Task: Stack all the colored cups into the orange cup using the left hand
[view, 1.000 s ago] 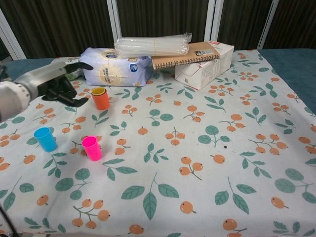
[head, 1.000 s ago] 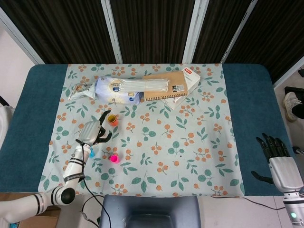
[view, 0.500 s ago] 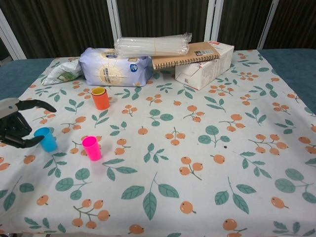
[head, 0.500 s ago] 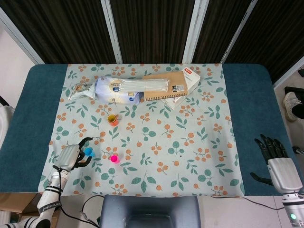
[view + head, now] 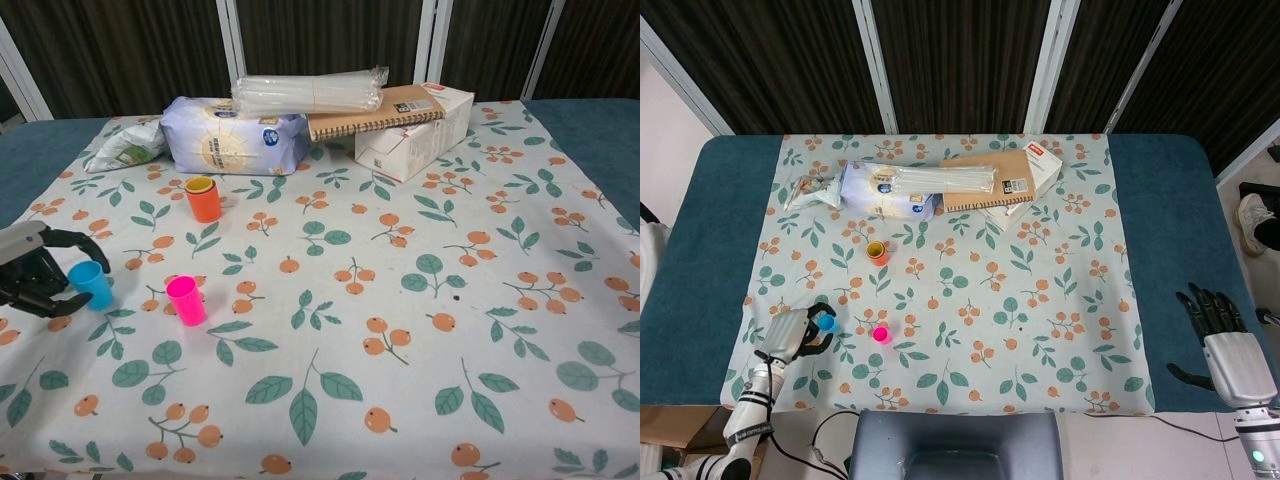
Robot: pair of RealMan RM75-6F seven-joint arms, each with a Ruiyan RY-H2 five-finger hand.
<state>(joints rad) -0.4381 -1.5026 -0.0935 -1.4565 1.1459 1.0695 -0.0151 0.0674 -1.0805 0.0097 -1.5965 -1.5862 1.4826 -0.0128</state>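
left hand [image 5: 35, 270] is at the near-left edge of the floral tablecloth [image 5: 420, 330], fingers curled around the blue cup [image 5: 91, 284] from its outer side. over the last second it has left the orange cup [image 5: 203, 198] at the back, swung down to the blue one, and in the last half second its fingers have drawn in around it. in the chest view a finger shows above the cup and another below it. whether they press the wall or only bracket it, i cannot tell. the cup stands upright on the cloth, not lifted

pink cup [image 5: 185, 300] stands just to the right of the blue one, apart from it. orange cup stands well behind both, in front of the lavender package [image 5: 230, 140], and its inside looks yellowish, possibly a cup already nested there

right hand [image 5: 1220, 325] hovers off the cloth above the teal table [image 5: 1160, 200], fingers spread, holding nothing

judgement: the grasp on blue is just forming; lift and carry to orange follow, pink remains. risk: nudging the pink cup on lift-off
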